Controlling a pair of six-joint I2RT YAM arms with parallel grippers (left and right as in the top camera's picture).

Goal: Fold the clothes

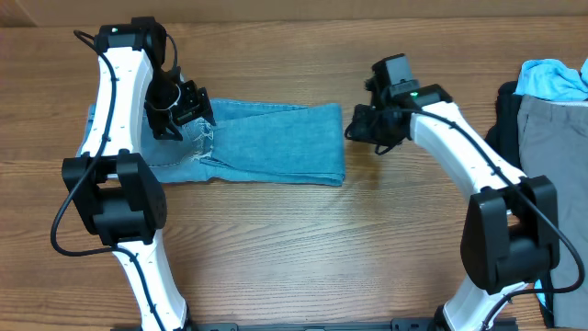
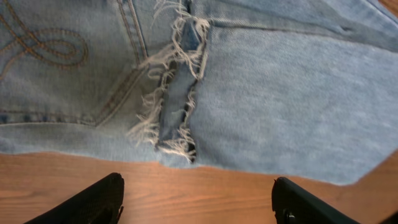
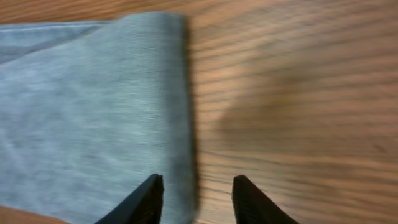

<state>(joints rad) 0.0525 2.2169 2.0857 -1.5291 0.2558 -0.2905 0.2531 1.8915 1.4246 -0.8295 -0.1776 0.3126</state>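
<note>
The jeans point(image 1: 266, 142) lie flat on the tabletop point(image 1: 303, 248), a little toward 10 o'clock from its middle, already doubled into a long band running from 9 to 3 o'clock. The left gripper point(image 2: 198, 190) hangs over the 9 o'clock end, released, its fingers spread wide with only bare wood and the denim's near border between them. The right gripper point(image 3: 198, 186) sits at the 3 o'clock end, also released and holding nothing. One finger is over the folded edge point(image 3: 180, 93) and the other over the wood beside it.

We judge the main risk to be at that folded edge. If the right gripper comes down and clenches where it is, it may catch only the top layer, and then the band peels open when lifted instead of folding over.

At the other end, the frayed hem point(image 2: 177, 87) beside the back pocket point(image 2: 56, 56) has loose threads. A finger could snag in them and drag the cloth askew.

If one end is lifted before the other, the layers may slide and the next fold come out crooked.

The other garments point(image 1: 551, 119) are piled at the 3 o'clock border, apart from the jeans. A wide swing of the right arm could disturb them.
</note>
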